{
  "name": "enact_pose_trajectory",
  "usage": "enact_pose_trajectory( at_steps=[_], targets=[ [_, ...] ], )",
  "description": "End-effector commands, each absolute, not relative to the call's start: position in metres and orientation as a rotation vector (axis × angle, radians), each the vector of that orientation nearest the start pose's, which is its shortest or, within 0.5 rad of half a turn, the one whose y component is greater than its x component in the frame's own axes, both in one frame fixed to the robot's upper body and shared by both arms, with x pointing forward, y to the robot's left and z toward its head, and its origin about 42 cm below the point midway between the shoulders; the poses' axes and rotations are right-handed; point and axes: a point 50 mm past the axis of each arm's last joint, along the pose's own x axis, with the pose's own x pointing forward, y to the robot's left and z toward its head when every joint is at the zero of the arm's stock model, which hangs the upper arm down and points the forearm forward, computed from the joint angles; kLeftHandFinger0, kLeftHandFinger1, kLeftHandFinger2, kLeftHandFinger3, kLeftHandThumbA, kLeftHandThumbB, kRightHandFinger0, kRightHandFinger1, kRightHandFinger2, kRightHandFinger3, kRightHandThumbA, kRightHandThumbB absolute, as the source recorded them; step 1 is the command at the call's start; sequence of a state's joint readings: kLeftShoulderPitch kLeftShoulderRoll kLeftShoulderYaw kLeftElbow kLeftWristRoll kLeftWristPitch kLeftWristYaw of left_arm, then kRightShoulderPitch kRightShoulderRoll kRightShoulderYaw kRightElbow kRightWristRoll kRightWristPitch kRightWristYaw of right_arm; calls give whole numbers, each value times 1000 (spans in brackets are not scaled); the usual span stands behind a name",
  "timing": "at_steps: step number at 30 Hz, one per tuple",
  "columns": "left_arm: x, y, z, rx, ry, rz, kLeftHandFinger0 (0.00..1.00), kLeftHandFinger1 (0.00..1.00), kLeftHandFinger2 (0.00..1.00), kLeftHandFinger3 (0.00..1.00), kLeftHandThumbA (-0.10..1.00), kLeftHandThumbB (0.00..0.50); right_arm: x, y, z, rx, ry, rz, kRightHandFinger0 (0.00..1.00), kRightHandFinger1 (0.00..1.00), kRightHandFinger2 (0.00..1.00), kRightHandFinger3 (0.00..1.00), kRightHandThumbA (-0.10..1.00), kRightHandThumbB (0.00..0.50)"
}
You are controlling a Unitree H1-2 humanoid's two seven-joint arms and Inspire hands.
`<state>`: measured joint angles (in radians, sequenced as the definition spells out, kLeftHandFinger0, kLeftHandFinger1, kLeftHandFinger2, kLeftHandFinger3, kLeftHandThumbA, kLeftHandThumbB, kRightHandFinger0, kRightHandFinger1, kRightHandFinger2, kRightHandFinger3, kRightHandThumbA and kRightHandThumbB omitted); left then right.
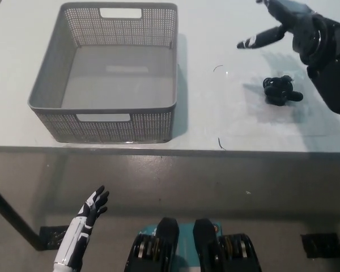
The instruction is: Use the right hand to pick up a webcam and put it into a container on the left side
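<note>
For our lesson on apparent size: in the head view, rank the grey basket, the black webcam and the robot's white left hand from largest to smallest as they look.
1. Grey basket, by far the largest.
2. White left hand, counting its forearm; the hand hangs below table level.
3. Black webcam, the smallest.

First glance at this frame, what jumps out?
The big grey mesh basket on the table's left, with nothing in it. Then the black right hand at upper right, fingers spread, above and just beyond the small black webcam on the white table. The white left hand hangs open below the table edge, lower left.
</note>
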<state>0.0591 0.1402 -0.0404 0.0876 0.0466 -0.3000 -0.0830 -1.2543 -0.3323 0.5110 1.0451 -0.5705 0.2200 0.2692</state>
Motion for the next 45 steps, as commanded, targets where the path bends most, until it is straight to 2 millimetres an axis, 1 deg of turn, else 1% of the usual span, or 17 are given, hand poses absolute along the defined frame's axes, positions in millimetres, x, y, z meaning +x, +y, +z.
enact_pose_trajectory(
  at_steps=[1,3,5,7,10,13,16,19,22,27,28,32,35,38,42,44,45],
  targets=[
    [261,252,87,189,-204,-145,1000,1000,1000,1000,1000,220,600,-216,391,-1338,74,156,1000,1000,1000,1000,971,500],
    [262,251,87,184,-202,-147,1000,1000,1000,1000,1000,205,600,-221,386,-1332,94,154,1000,1000,1000,1000,983,500],
    [260,251,86,185,-195,-145,1000,1000,1000,1000,1000,200,600,-225,379,-1333,110,157,1000,1000,1000,1000,969,500],
    [257,252,86,189,-190,-141,1000,1000,1000,1000,1000,193,601,-226,368,-1370,141,160,1000,1000,1000,1000,941,500],
    [257,252,86,186,-189,-140,1000,1000,1000,1000,1000,202,602,-229,363,-1397,159,162,1000,1000,1000,1000,937,500],
    [259,253,87,190,-192,-145,1000,1000,1000,1000,1000,193,602,-234,360,-1390,182,160,1000,1000,1000,1000,940,500],
    [261,253,88,199,-191,-155,1000,1000,1000,1000,1000,200,602,-242,355,-1364,206,162,1000,1000,1000,1000,967,500],
    [263,252,87,203,-191,-162,1000,1000,1000,1000,1000,201,601,-245,350,-1362,212,171,1000,1000,1000,1000,984,500],
    [265,251,87,198,-182,-161,1000,1000,1000,1000,1000,213,601,-242,349,-1369,210,179,1000,1000,1000,1000,1000,500],
    [267,249,89,213,-190,-170,1000,1000,1000,1000,984,193,600,-237,342,-1337,207,195,1000,1000,1000,1000,998,500],
    [268,249,90,210,-190,-171,1000,1000,1000,1000,960,191,600,-236,340,-1331,208,198,1000,1000,1000,1000,999,500],
    [270,249,91,212,-193,-172,1000,1000,1000,1000,936,204,599,-232,337,-1334,196,202,1000,1000,1000,1000,1000,500],
    [272,251,92,222,-187,-170,1000,1000,1000,1000,929,207,599,-229,334,-1319,204,212,1000,1000,1000,1000,982,500],
    [273,251,94,222,-184,-168,1000,1000,1000,1000,914,195,599,-229,328,-1312,212,207,1000,1000,1000,1000,967,500],
    [273,252,91,216,-187,-163,1000,1000,1000,1000,906,202,597,-226,319,-1327,235,220,1000,1000,1000,1000,968,500],
    [273,252,90,214,-190,-165,1000,1000,1000,1000,903,193,596,-225,313,-1311,246,225,1000,1000,1000,1000,936,500],
    [273,253,90,216,-191,-164,1000,1000,1000,1000,906,198,596,-224,310,-1311,248,227,1000,1000,1000,1000,936,500]
  ],
)
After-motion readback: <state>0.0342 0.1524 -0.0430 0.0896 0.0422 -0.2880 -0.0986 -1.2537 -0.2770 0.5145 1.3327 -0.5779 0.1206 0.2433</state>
